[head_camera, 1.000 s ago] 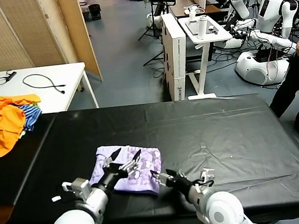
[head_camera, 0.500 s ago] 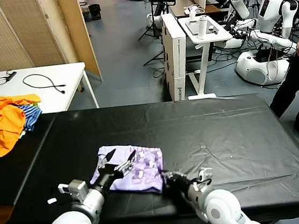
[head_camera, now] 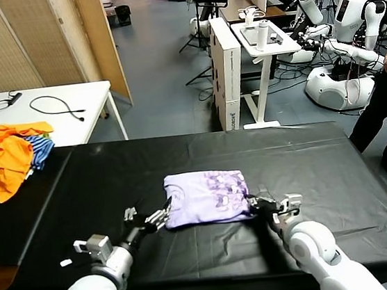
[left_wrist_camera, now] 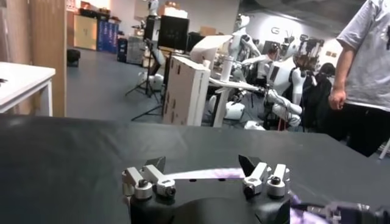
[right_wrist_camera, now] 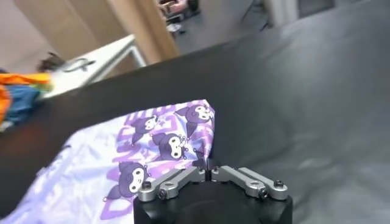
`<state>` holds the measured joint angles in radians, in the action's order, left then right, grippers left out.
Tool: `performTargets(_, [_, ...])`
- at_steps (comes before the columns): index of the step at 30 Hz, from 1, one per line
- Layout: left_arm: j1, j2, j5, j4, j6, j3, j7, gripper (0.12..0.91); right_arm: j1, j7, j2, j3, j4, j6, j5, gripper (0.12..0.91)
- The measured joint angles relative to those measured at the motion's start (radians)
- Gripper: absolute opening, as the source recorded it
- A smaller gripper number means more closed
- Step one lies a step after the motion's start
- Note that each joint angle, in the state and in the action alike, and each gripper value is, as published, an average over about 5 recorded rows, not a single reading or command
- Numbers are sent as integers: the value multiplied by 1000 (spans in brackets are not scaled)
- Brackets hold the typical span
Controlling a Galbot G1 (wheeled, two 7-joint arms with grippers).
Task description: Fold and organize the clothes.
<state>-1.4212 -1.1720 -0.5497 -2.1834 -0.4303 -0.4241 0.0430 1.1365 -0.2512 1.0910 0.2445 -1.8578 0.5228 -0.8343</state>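
Dragged toward 3 o'clock since earlier: folded pale lavender T-shirt (head_camera: 206, 197) with purple cartoon print, right gripper (head_camera: 260, 204) clamped on its edge; left gripper (head_camera: 148, 219) spread wide, empty.

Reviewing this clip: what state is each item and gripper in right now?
T-shirt: folded, flat on the black table, print side up.
Right gripper: shut on the T-shirt's edge.
Left gripper: open, beside the T-shirt, holding nothing.
Orange and striped garments: heaped, unfolded.
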Motion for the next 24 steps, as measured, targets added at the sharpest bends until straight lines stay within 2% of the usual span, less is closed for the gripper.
performTargets(5, [2, -8, -9, 10, 2, 2, 3, 907, 8, 54, -7, 25, -1, -20, 19, 174])
performTargets(8, [5, -10, -13, 18, 9, 4, 3, 907, 7, 109, -17, 40, -9, -33, 48, 307])
performTargets(12, [11, -6, -14, 29, 26, 5, 22, 907, 4, 171, -43, 52, -26, -45, 91, 569])
performTargets(15, [12, 3, -18, 35, 47, 7, 61, 907, 16, 173, -73, 54, -50, -73, 124, 751])
performTargets(18, [2, 17, -15, 41, 78, 5, 92, 907, 41, 156, -106, 64, -84, -127, 156, 872])
performTargets(22, [-18, 40, 10, 54, 151, 3, 106, 907, 99, 153, -133, 88, -134, -224, 215, 905])
performTargets(24, [-31, 50, 16, 55, 174, 1, 116, 907, 135, 150, -135, 104, -158, -264, 245, 906])
